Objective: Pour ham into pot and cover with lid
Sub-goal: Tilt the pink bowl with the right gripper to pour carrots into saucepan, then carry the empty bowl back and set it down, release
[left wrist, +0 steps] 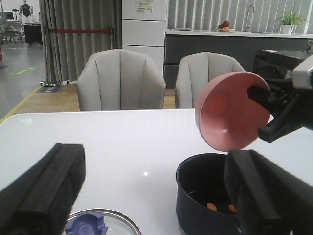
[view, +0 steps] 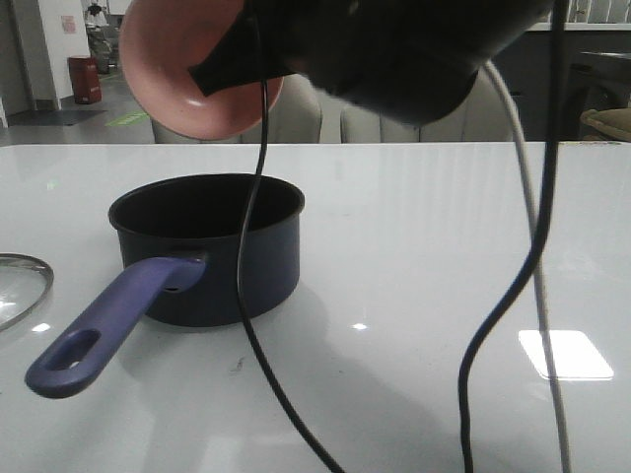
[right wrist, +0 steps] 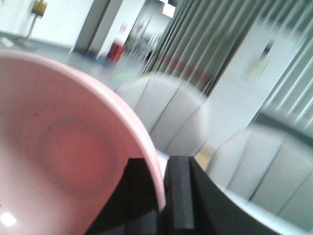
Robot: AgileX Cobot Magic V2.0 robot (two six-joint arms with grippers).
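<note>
The dark navy pot [view: 207,246] stands left of centre on the white table, its purple-blue handle [view: 104,330] pointing toward me. My right gripper [view: 232,69] is shut on the rim of the pink bowl [view: 177,69] and holds it tipped on its side above the pot; the bowl looks empty in the right wrist view [right wrist: 68,161]. Two small orange ham chunks [left wrist: 212,206] lie on the pot's bottom [left wrist: 205,191]. The glass lid [view: 20,286] with its blue knob [left wrist: 85,224] lies flat at the left edge. My left gripper [left wrist: 156,196] is open, on the near side of the lid and the pot.
The white table [view: 444,246] stretches to the right of the pot. Black and grey cables [view: 513,296] hang in front of the camera. Two grey chairs [left wrist: 120,81] stand behind the table's far edge.
</note>
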